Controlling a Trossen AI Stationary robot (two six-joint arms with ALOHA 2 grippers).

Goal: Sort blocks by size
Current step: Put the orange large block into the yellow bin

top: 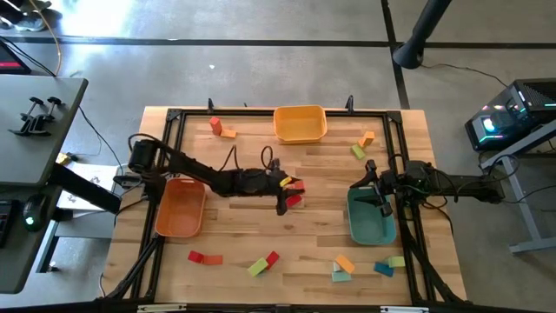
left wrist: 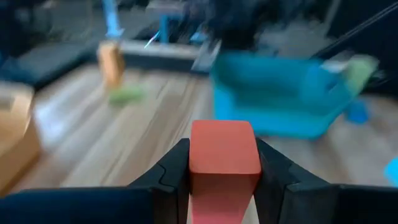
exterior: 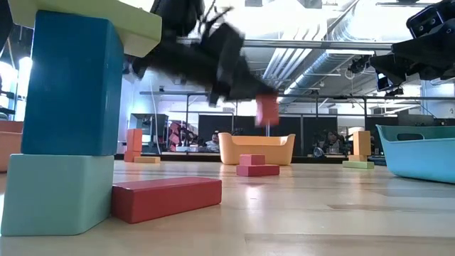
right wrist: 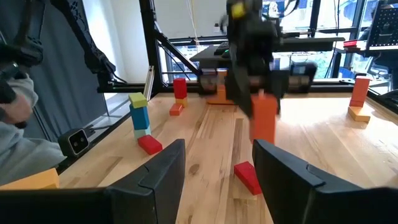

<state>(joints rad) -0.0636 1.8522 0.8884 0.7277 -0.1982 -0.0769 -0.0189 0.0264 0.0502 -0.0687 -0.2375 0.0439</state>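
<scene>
The left gripper point(top: 287, 196) is pinching 1 red block point(left wrist: 224, 149) above the table point(top: 261, 235); the right gripper point(top: 380, 198), spread, is hovering over the teal tray point(top: 369, 228).

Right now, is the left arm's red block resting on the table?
No, the red block hangs clamped between the left gripper fingers, clear above the table, in the low view.
</scene>
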